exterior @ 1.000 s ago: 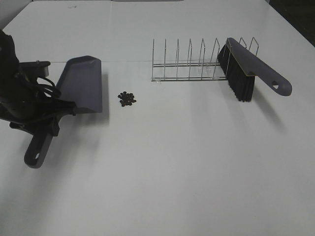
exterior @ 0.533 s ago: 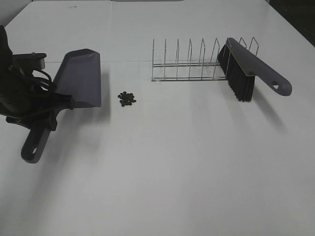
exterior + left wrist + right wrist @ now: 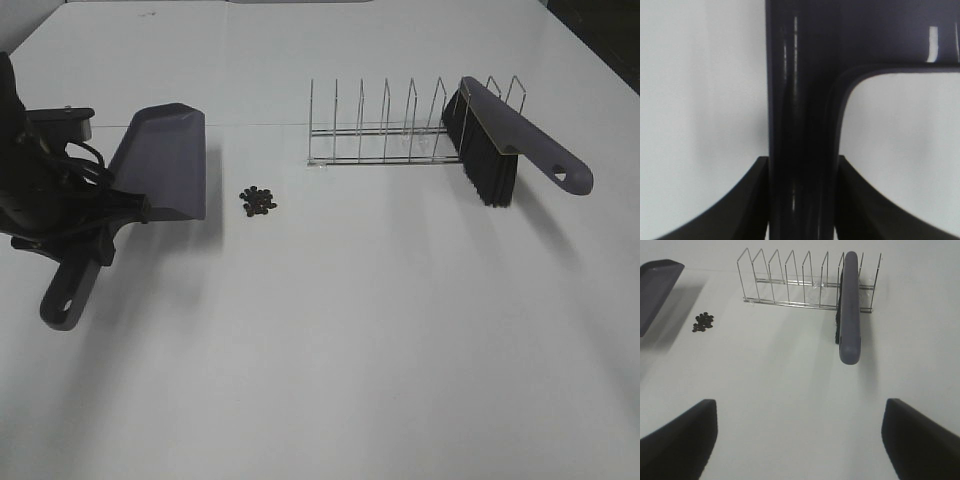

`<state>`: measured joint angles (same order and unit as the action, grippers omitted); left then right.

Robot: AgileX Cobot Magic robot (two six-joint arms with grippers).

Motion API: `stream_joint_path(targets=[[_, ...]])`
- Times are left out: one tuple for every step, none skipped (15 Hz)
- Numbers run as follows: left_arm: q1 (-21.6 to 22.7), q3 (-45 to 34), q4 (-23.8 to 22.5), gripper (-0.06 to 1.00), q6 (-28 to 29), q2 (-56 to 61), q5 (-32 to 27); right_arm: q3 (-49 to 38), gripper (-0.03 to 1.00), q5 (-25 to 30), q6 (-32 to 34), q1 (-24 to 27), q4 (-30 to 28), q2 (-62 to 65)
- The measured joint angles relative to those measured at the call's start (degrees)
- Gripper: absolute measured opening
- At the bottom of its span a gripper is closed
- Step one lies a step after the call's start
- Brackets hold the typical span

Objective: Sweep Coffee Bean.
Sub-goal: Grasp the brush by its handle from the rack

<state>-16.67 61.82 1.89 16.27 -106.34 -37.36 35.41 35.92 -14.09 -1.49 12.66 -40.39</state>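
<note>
The coffee beans are a dozen or so tiny, dark brown-black, roundish pieces, bunched into one small, tight cluster lying flat on the white table. The cluster sits just beside the front edge of the grey dustpan, not touching it, and near one end of the wire rack.

Dustpan and brush are purplish grey, the coffee beans dark brown, the table white.

Your beans sit on the tabletop just right of the dustpan; rack farther right, behind; brush in its right end.
</note>
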Motion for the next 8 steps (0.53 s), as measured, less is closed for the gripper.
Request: stream_joint_path(targets=[[0.00,0.00,-0.11,0.32,-0.06,0.00,0.00,3.44,0.76,-0.11,-0.57,0.00,0.00,-5.50],[0.00,0.00,-0.46,0.32,-0.17,0.00,0.00,7.22,0.76,-0.57,-0.69,0.00,0.00,-11.46],[0.00,0.00,-0.63,0.32,-0.17,0.00,0.00,10.89,0.76,-0.80,-0.97,0.00,0.00,-17.25],[0.00,0.00,-0.69,0.32,-0.17,0.00,0.00,12.49,0.76,-0.86,-0.97,0.00,0.00,-19.60],[0.00,0.00,-0.92,0.32,-0.17,0.00,0.00,21.08,0.76,-0.86,-1.72,0.00,0.00,-29.74],[0.00,0.00,-0.97,0.32,-0.17,0.00,0.00,25.15,0.76,-0.86,-1.89,0.00,0.00,-33.98],[0.00,0.00,-0.97,0.32,-0.17,0.00,0.00,29.22,0.76,-0.74,-1.89,0.00,0.00,-38.39],[0.00,0.00,-0.97,0.32,-0.17,0.00,0.00,31.57,0.76,-0.57,-1.95,0.00,0.00,-40.57]])
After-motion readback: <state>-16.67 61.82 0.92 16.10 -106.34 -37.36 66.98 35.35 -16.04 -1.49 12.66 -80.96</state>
